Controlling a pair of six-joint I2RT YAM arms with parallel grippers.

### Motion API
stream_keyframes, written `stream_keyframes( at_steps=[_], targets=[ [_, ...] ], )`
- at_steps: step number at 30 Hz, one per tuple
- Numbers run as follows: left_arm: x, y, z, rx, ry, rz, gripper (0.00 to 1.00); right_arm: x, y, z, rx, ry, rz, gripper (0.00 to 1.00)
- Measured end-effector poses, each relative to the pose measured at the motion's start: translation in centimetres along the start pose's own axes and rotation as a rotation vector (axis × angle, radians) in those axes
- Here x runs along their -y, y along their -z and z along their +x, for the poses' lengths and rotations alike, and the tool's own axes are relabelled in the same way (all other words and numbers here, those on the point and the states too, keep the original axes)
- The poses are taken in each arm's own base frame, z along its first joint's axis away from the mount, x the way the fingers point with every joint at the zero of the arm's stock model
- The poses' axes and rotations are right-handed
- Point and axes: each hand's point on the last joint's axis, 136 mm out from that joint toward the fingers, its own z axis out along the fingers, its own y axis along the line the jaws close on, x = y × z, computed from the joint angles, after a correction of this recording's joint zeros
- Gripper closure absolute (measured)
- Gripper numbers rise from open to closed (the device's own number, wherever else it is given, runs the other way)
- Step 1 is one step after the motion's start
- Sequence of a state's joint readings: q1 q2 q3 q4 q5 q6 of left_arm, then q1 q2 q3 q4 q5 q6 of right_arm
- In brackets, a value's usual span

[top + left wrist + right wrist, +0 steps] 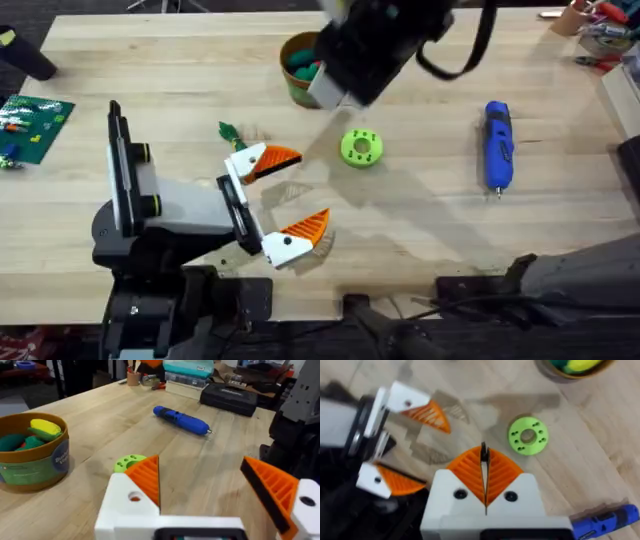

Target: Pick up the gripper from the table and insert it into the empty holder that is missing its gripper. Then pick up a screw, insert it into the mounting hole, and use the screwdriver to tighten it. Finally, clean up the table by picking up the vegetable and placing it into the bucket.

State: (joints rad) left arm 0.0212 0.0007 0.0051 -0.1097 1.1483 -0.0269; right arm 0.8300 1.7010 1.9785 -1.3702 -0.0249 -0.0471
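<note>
White hand [282, 200] bodies, orange ribbed pads [310, 226], black arms, dark screw holes

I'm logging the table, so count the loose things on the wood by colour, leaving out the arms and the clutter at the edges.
Blue: 1, the screwdriver
Lime green: 1, the disc with holes
Yellow-olive: 1, the bucket
Green: 1, the small vegetable piece
Total: 4

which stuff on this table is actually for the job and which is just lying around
For the job:
- bright blue pen-shaped screwdriver
- round yellow-olive bucket holding soft toy vegetables
- small green vegetable piece
- lime-green plastic disc with holes

Lying about:
- green circuit board
- black case
- teal-lidded box
</note>
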Motion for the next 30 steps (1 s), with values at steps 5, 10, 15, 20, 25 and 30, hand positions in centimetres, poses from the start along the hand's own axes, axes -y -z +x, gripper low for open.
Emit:
stream_keyframes(
  at_steps=[5,10,15,20,25,30],
  targets=[
    [0.0,0.0,0.0,0.000,0.000,0.000,0.015,-3.6,-0.1,0.2,-0.005,0.190,-0.050,0.995],
    [0.0,0.0,0.0,0.000,0.000,0.000,0.014,-5.5,-0.1,0.4,-0.003,0.318,-0.078,0.995],
    [0.0,0.0,0.0,0.000,0.000,0.000,0.014,-5.4,-0.1,0.0,0.015,0.375,-0.073,0.995],
    [0.0,0.0,0.0,0.000,0.000,0.000,0.014,-5.0,-0.1,-0.8,0.040,0.407,-0.045,0.995],
    [0.0,0.0,0.0,0.000,0.000,0.000,0.015,-5.0,-0.4,-1.0,0.043,0.419,-0.045,0.995],
    [0.0,0.0,0.0,0.000,0.000,0.000,0.014,-5.1,-1.1,-1.2,0.035,0.424,-0.050,0.995]
  ],
)
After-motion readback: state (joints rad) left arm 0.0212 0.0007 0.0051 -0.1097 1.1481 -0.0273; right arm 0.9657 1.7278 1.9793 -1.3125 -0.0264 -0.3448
